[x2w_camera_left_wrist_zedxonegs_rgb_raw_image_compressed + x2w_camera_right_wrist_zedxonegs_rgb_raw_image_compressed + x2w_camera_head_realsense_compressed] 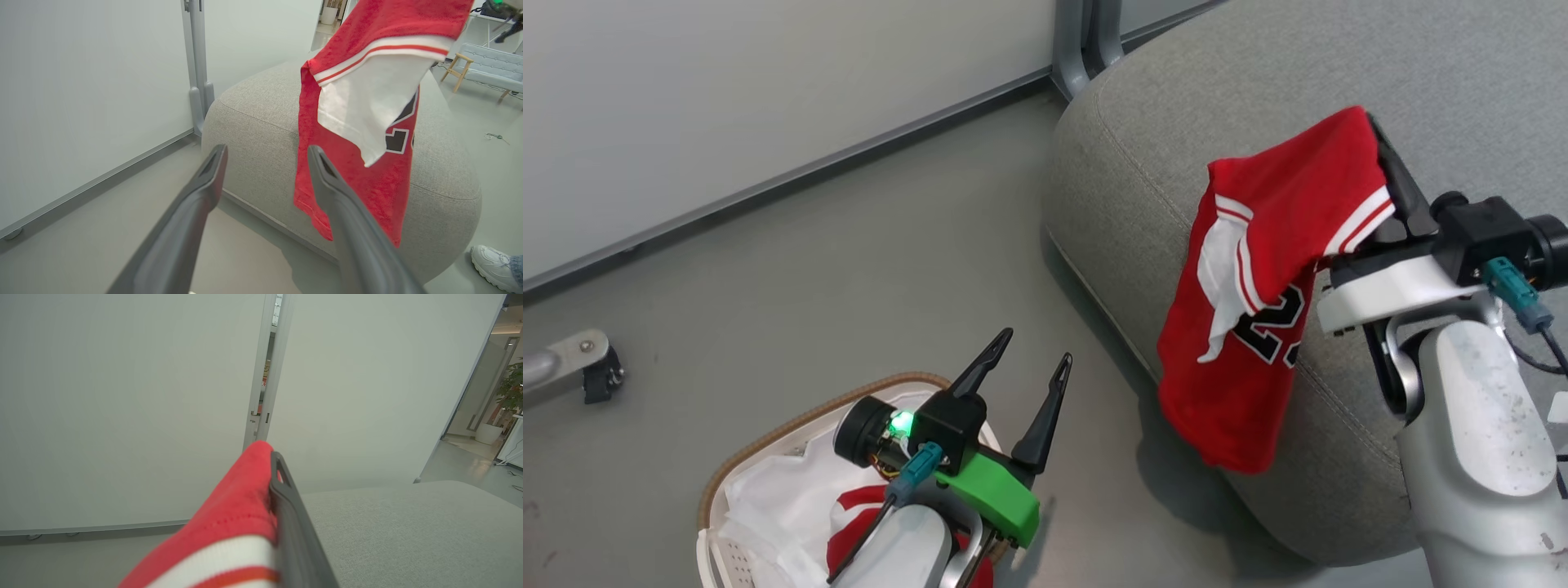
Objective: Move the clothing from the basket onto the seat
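The seat (1258, 90) is broad and rounded, so the right gripper (1380, 143), pinched shut on the jersey (1258, 245), should carry it well in past the edge before letting go (it hangs down over the front edge now and could slide to the floor (849, 269)). The basket (768, 445) holds a white lining (768, 498) and another red garment (858, 506); the left gripper (1037, 345) hovers above, wide open, empty.

The left pincer (1037, 344) has two long, tapering black fingers (1045, 416) on a bright green bracket (996, 490). Just behind that bracket sit a round black camera housing (862, 429) with a lit green lamp (900, 422), a teal cable plug (916, 472) and a pale grey forearm (907, 547). The right pincer (1376, 131) has like black fingers on a white bracket (1388, 294), with a teal plug (1515, 294) and a scuffed, speckled silver-grey forearm (1486, 433).
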